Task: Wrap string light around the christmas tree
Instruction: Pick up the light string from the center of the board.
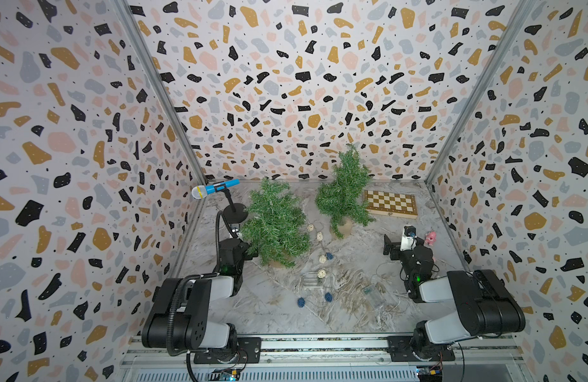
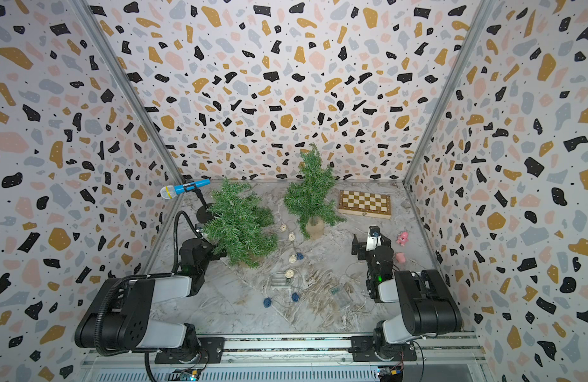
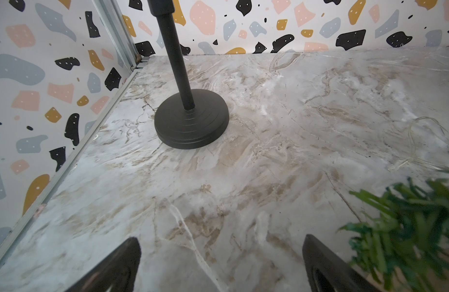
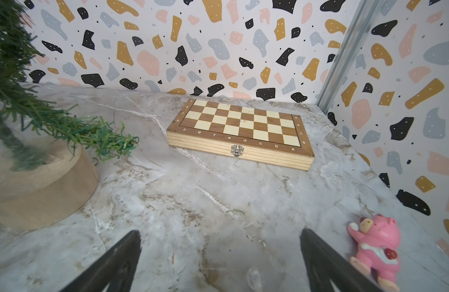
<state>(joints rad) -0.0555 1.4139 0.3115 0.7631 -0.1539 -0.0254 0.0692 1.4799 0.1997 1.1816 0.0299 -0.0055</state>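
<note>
Two small green christmas trees on wooden bases stand on the marble table in both top views, one at the left (image 1: 274,225) (image 2: 241,225) and one further back (image 1: 343,191) (image 2: 310,191). The string light (image 1: 322,258) (image 2: 292,258), a thin clear wire with cream and blue woven balls, lies loose on the table between them and toward the front. My left gripper (image 1: 237,233) (image 3: 220,265) is open beside the left tree (image 3: 407,227), over bare table. My right gripper (image 1: 398,239) (image 4: 219,260) is open and empty, right of the back tree (image 4: 79,134).
A blue microphone (image 1: 216,189) on a black round-based stand (image 3: 191,118) sits at the back left. A folded wooden chessboard (image 1: 390,203) (image 4: 241,129) lies at the back right. A pink toy (image 1: 429,237) (image 4: 377,247) rests by the right wall. Patterned walls enclose three sides.
</note>
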